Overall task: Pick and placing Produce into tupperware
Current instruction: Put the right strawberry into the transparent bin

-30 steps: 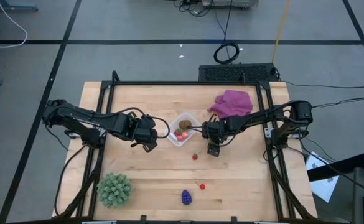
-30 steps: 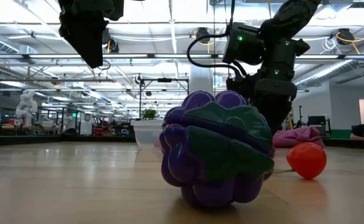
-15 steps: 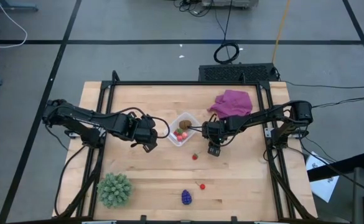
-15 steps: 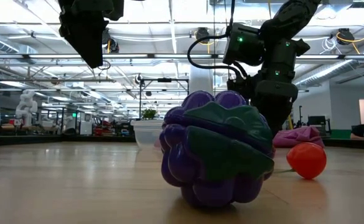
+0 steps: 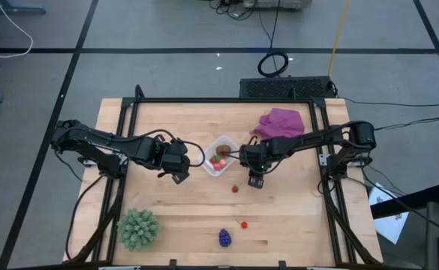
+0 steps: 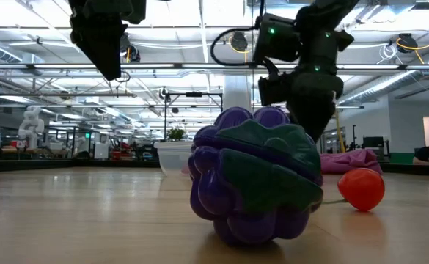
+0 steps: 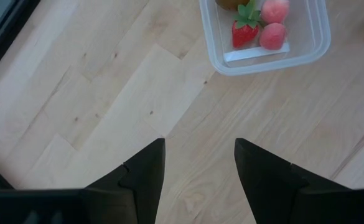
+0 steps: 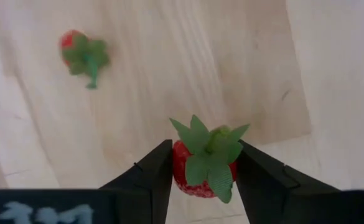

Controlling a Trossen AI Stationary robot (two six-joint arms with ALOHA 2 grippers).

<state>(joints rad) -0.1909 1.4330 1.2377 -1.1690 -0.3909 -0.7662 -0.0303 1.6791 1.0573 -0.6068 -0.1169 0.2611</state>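
Observation:
The clear tupperware stands mid-table with a strawberry and pink pieces inside. My right gripper, just right of it, is shut on a red toy strawberry. A second strawberry lies on the wood beside it. A red piece and the purple grape bunch lie nearer the front edge. My left gripper hangs open left of the tupperware with nothing between its fingers. My right gripper pinches the strawberry's red body between its two fingers, one on each side. The fingers come from above, pointing steeply down. The green leaf cap faces up toward the wrist, and the berry looks lifted clear of the table.
A green spiky ball plant sits at the front left corner. A magenta cloth lies at the back right. Bare wood lies between the tupperware and the front-edge fruits. The black frame rails border the table.
My right gripper has risen a little over the same spot beside the tupperware; in the low view its arm stands higher than before. The loose fruits on the table and my left gripper have kept still.

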